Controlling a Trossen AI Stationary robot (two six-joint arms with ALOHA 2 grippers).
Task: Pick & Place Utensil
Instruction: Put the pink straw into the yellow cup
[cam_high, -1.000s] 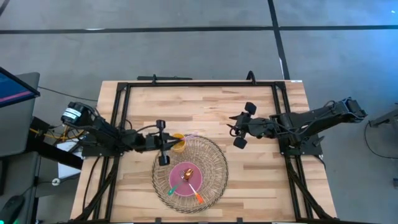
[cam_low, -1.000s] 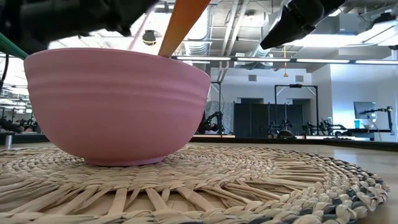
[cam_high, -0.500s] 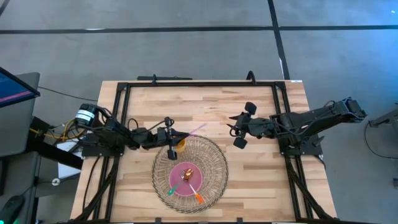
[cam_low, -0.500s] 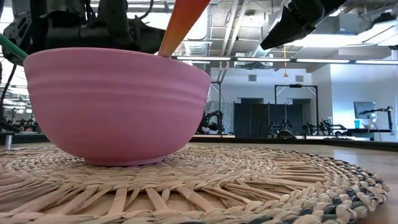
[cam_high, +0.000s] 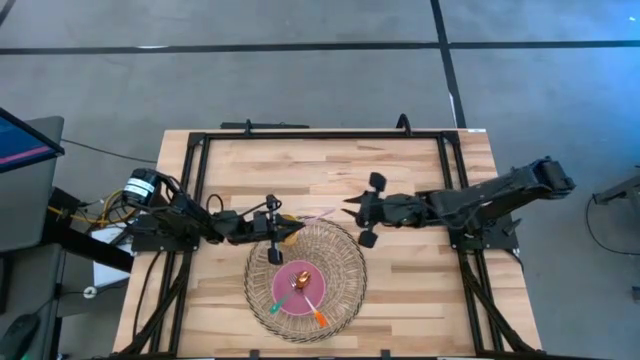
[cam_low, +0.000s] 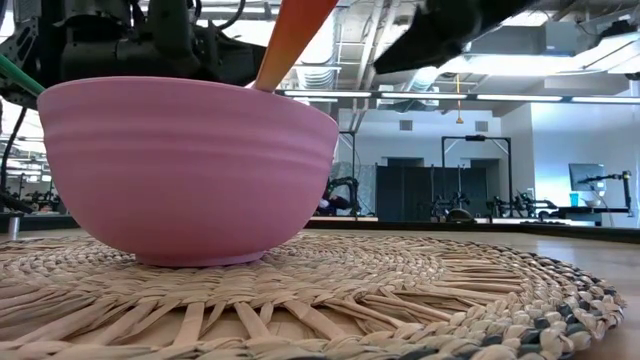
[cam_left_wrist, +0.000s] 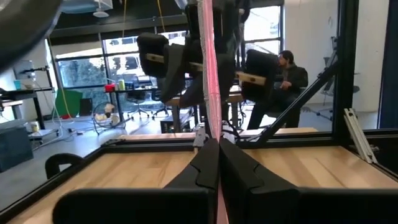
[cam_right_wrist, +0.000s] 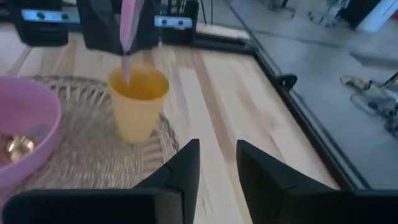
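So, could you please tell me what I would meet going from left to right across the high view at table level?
Left gripper with the pink utensil shut in its fingers → woven mat carrying the pink bowl → right gripper, fingers open, near the mat's far right edge.

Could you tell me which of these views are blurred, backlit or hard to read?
Right wrist view: soft throughout, the yellow cup fuzzy. Low view: pink bowl fills the left half of the frame against bright ceiling lights. Left wrist view: the pink utensil is backlit by windows. High view: even light, crisp.
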